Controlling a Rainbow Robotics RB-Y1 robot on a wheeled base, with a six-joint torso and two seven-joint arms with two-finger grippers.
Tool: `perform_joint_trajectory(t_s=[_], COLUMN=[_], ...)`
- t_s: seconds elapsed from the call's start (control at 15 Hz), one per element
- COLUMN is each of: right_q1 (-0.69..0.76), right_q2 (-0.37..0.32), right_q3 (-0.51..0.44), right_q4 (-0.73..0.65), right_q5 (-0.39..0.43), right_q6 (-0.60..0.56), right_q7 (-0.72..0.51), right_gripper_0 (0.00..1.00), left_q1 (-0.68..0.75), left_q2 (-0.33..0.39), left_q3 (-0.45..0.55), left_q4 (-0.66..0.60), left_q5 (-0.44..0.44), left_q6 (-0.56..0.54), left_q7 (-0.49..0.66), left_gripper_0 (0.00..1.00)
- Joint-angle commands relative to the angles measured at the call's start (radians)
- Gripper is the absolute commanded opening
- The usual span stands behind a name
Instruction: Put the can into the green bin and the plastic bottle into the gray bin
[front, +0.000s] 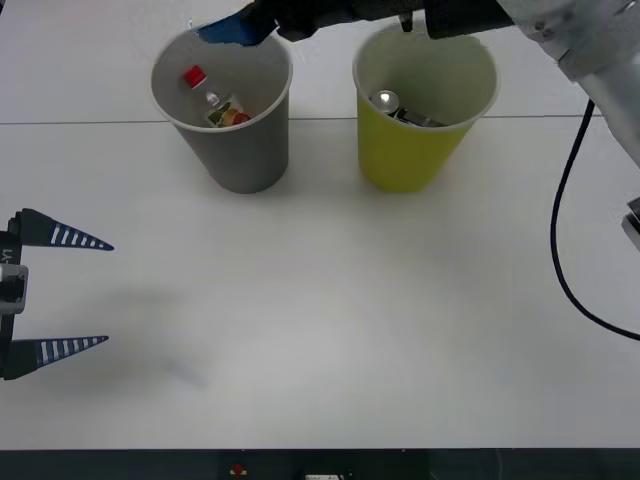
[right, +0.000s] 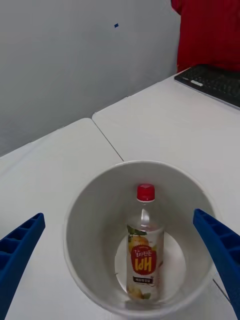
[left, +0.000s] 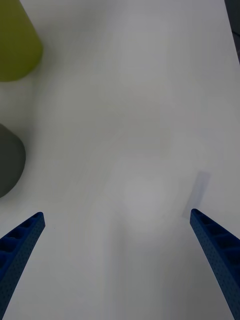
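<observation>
Above the gray bin (front: 222, 110) at the far left of the table (front: 320, 330), the right gripper (right: 120, 250) hangs with its jaws spread wide and empty. The plastic bottle (right: 143, 245) lies inside that bin, cap up, leaning on the wall; the can (front: 385, 100) rests inside the green bin (front: 420, 110) to the right. Both objects appear placed, so the remaining hazard is withdrawal — a low or sideways retreat could let a finger catch the white rim and tip the light bin. The left gripper (front: 60, 292) waits at the near left edge, jaws spread, well apart from both bins.
</observation>
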Motion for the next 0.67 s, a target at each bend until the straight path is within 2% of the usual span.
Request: perform_joint_trajectory(t_s=[0.07,0.2,0.47,0.6,0.67], right_q1=[0.155,0.256,0.509,0.635,0.696], right_q2=[-0.097,-0.153,-0.272,-0.312,-0.327], right_q3=[-0.037,-0.085,-0.215,-0.28,-0.31], right_q4=[-0.194,-0.3,-0.54,-0.63,-0.662], right_q5=[-0.015,-0.054,-0.072,-0.087,-0.113], right_q6=[0.053,0.056,0.056,0.056,0.056], right_q7=[0.014,0.031,0.06,0.084,0.135], right_gripper_0=[1.0,1.0,1.0,1.0,1.0], left_q1=[0.0,0.0,0.0,0.0,0.0], left_q2=[0.0,0.0,0.0,0.0,0.0], left_q3=[0.0,0.0,0.0,0.0,0.0], left_q4=[0.0,0.0,0.0,0.0,0.0], left_q5=[0.0,0.0,0.0,0.0,0.0], left_q6=[0.0,0.0,0.0,0.0,0.0], left_q7=[0.0,0.0,0.0,0.0,0.0], left_gripper_0=[1.0,1.0,1.0,1.0,1.0])
